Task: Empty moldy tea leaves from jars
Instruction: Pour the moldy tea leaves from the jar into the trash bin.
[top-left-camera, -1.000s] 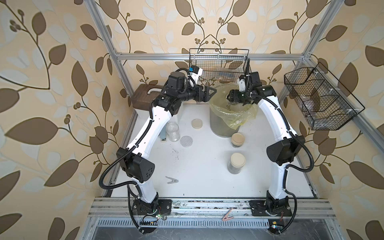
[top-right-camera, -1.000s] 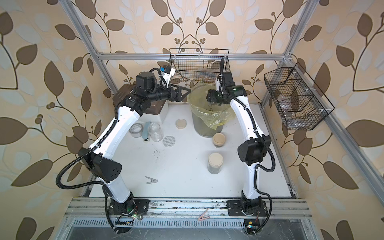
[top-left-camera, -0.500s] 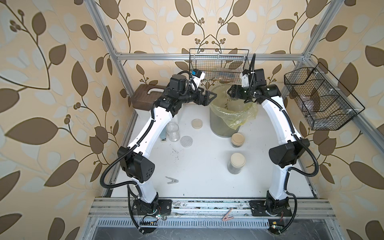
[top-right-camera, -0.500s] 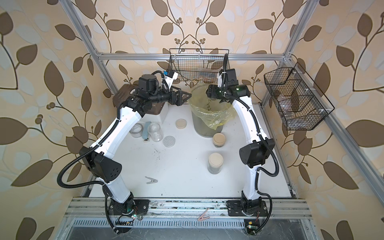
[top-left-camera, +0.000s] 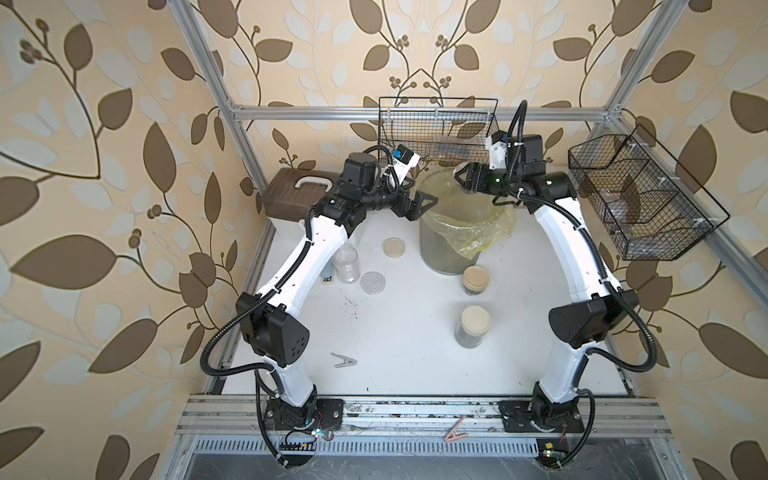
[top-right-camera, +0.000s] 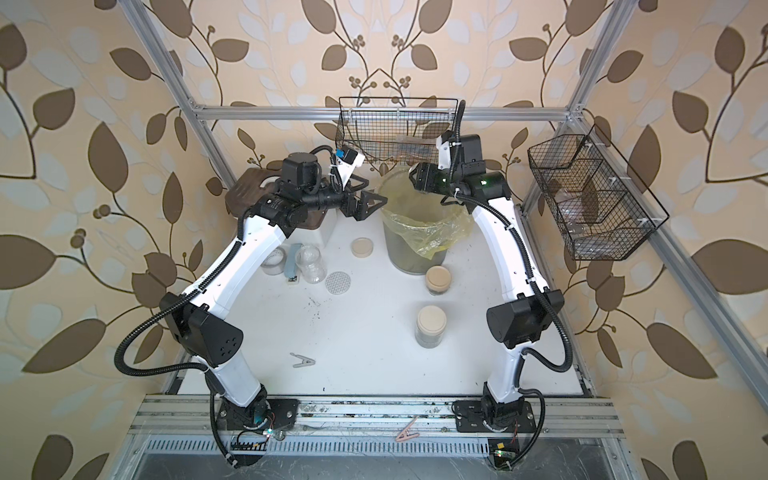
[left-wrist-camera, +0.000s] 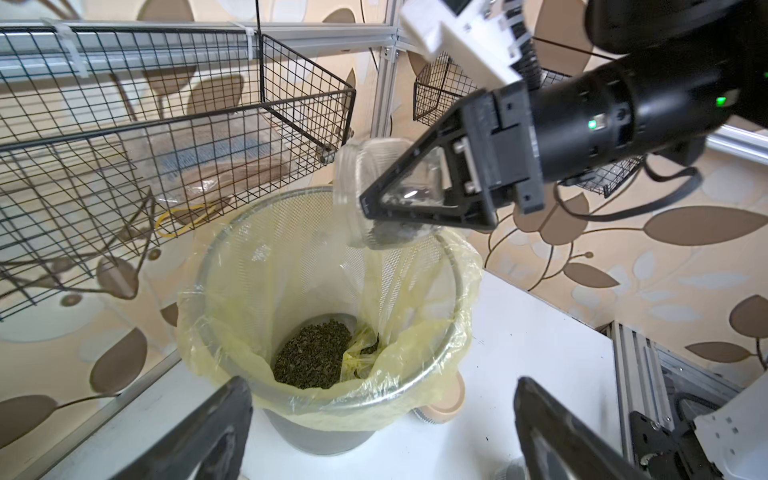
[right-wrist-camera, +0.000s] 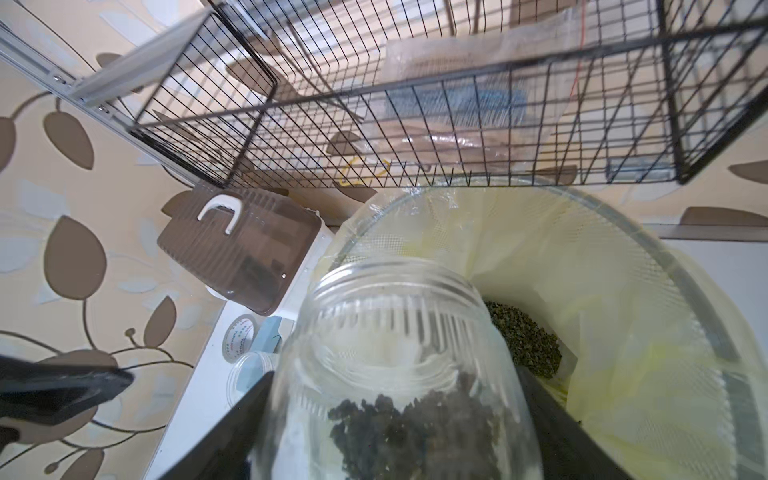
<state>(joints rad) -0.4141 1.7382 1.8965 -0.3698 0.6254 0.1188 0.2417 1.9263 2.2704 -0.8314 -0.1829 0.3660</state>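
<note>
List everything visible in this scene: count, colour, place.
bin: one, grey mesh, yellow liner, back centre.
tea leaves: dark green, in bin and held jar.
held jar: one, clear, tilted above bin.
lidded jars: two, clear, beige lids, right of table.
open jar: one, clear, left of table.
loose lids: one beige, one silver dotted, between open jar and bin.
tape roll: one, whitish, beside open jar.
box: one, brown, back left corner.
wire baskets: two, black, hung at back and right side.
clips: one grey on table, one pinkish on front rail.
arms: two, white-black, front rail.
left fingers: black, open, beside bin.
right fingers: black, shut on held jar.
</note>
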